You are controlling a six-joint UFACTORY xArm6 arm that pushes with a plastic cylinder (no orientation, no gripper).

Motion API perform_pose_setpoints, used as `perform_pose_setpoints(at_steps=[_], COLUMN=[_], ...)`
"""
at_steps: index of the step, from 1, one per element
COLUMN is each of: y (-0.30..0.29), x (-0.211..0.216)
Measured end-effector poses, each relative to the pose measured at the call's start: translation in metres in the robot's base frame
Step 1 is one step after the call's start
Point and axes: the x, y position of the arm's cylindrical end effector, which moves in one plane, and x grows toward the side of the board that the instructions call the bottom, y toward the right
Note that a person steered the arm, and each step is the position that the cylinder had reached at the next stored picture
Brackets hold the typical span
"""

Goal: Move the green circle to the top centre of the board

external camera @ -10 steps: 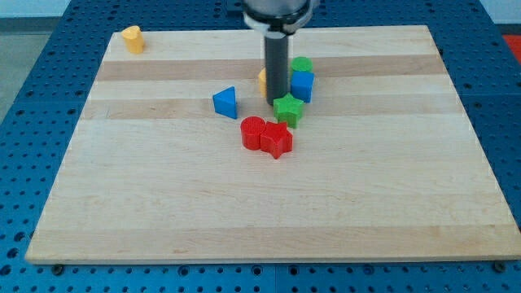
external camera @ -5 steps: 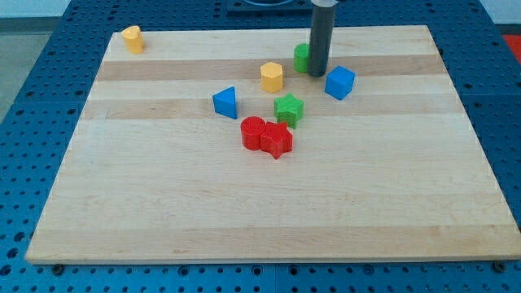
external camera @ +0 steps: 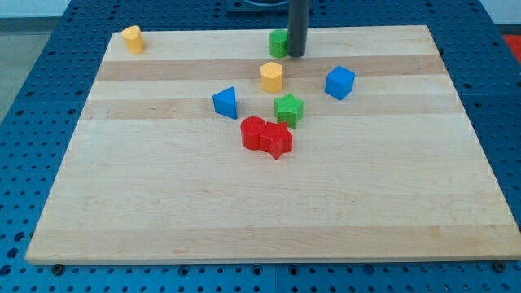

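Note:
The green circle (external camera: 278, 42) sits near the top edge of the wooden board (external camera: 163, 212), about at its centre. My tip (external camera: 296, 54) stands right against the circle's right side and hides part of it. The dark rod rises from there out of the view's top.
A yellow hexagon (external camera: 272, 76) lies just below the green circle. A blue cube (external camera: 340, 82) is to its right, a blue triangle (external camera: 225, 102) to its left. A green star (external camera: 288, 108), a red circle (external camera: 253, 132) and a red star (external camera: 277, 140) lie mid-board. A yellow block (external camera: 133, 38) sits top left.
My tip moved up and left, pushing the green circle from beside the blue cube to the top edge. The blue cube was shoved right earlier and now rests still.

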Motion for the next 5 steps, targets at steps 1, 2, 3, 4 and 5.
perform_pose_setpoints(at_steps=[1,2,3,4,5], y=[0.002,0.008,-0.005,-0.02,-0.02], x=[0.0,-0.009,-0.014,-0.014,-0.013])
